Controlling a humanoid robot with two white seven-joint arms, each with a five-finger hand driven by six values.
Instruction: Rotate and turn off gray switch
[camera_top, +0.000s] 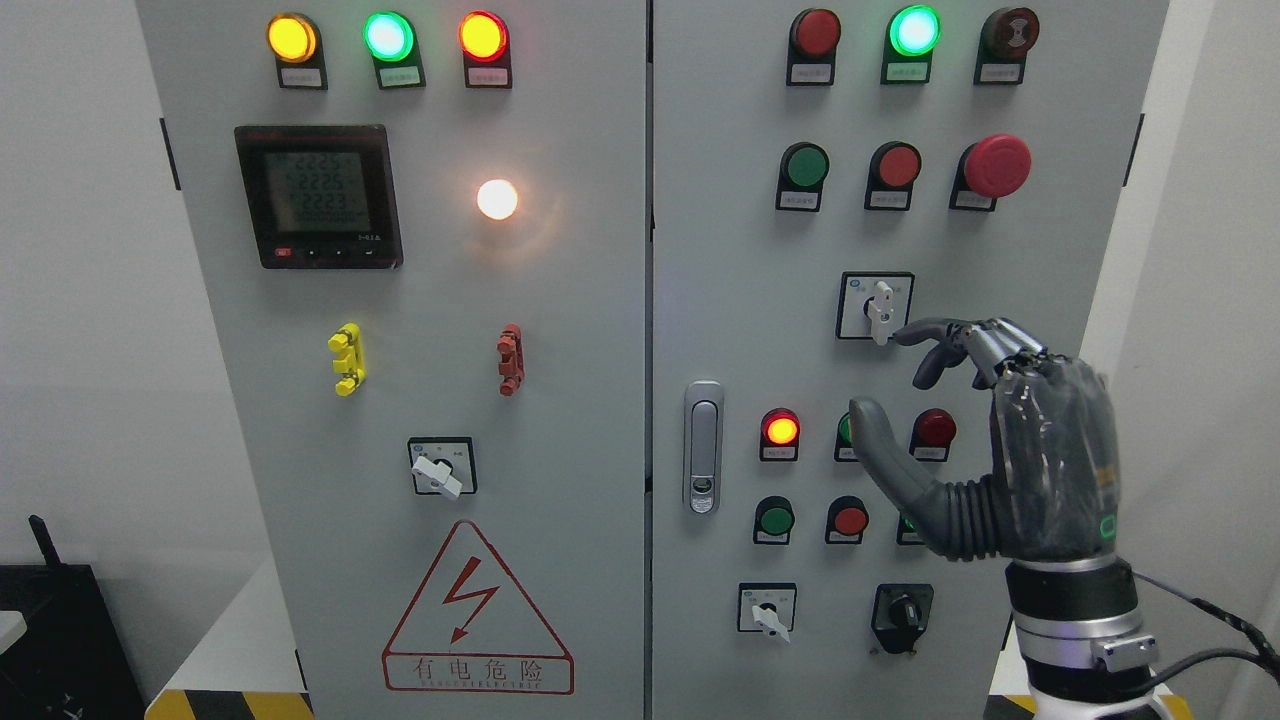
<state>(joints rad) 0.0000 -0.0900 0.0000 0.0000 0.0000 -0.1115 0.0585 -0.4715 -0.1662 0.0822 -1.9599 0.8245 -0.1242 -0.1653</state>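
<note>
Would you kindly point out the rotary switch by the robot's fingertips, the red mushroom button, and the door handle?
rotary switch (880, 308), head view, on its white lever.
red mushroom button (997, 165), head view, on its cap.
door handle (704, 446), head view, on its metal grip.

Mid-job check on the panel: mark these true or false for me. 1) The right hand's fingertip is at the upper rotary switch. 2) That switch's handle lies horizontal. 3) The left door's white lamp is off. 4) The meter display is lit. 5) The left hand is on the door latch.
1) True: the right hand has a fingertip at the gray switch.
2) False: its handle stands about vertical.
3) False: the white lamp glows.
4) True: the meter shows digits.
5) False: no left hand is visible; the latch is untouched.
</note>
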